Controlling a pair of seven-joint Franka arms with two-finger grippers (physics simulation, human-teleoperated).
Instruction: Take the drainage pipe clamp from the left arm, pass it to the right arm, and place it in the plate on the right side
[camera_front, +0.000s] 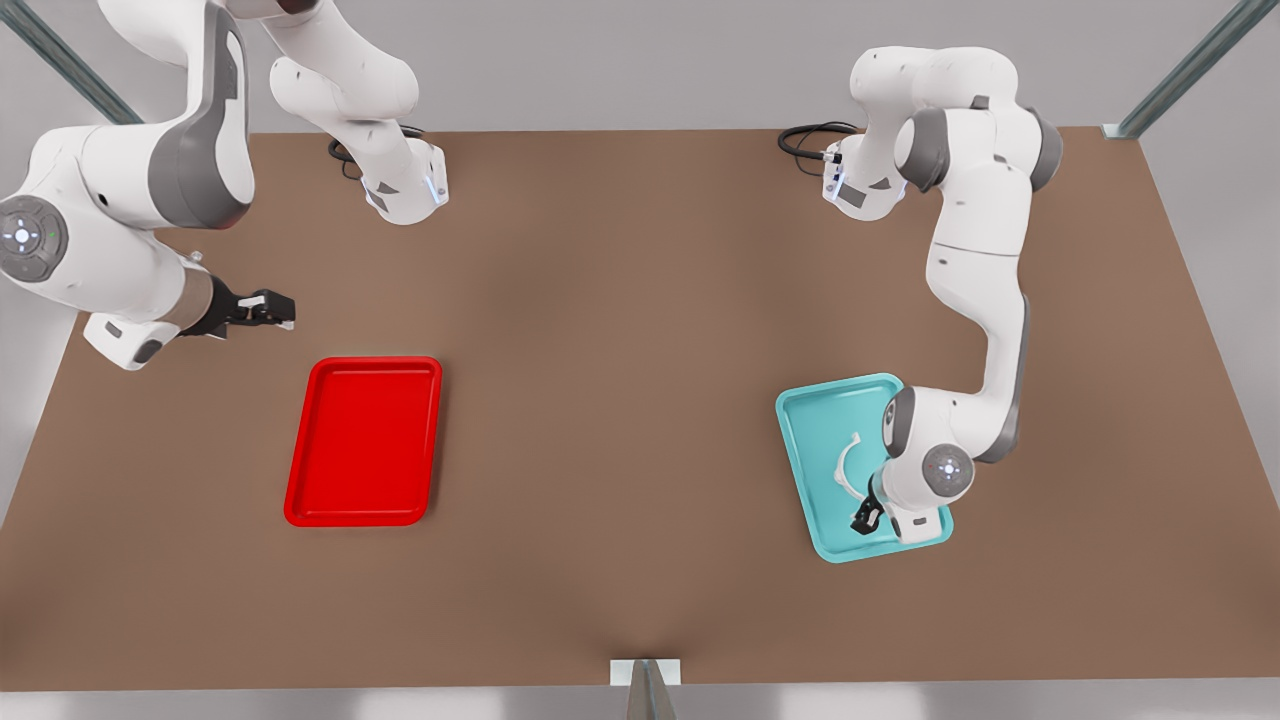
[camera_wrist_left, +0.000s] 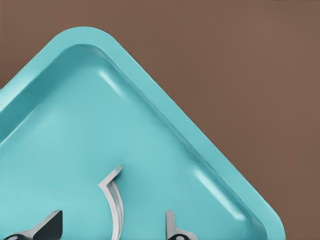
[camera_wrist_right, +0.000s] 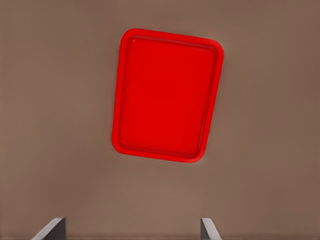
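On the front view's left, the right gripper (camera_front: 272, 309) hangs open above bare table (camera_front: 620, 420) near the red plate (camera_front: 364, 441). At the front view's right, the left gripper (camera_front: 866, 513) sits low over the teal tray (camera_front: 812, 425), fingers spread around the drainage pipe clamp (camera_front: 846, 462) lying inside.

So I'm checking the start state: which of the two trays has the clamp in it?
The teal tray, on the front view's right, under the left tool. The white clamp lies in it; the red plate holds nothing.
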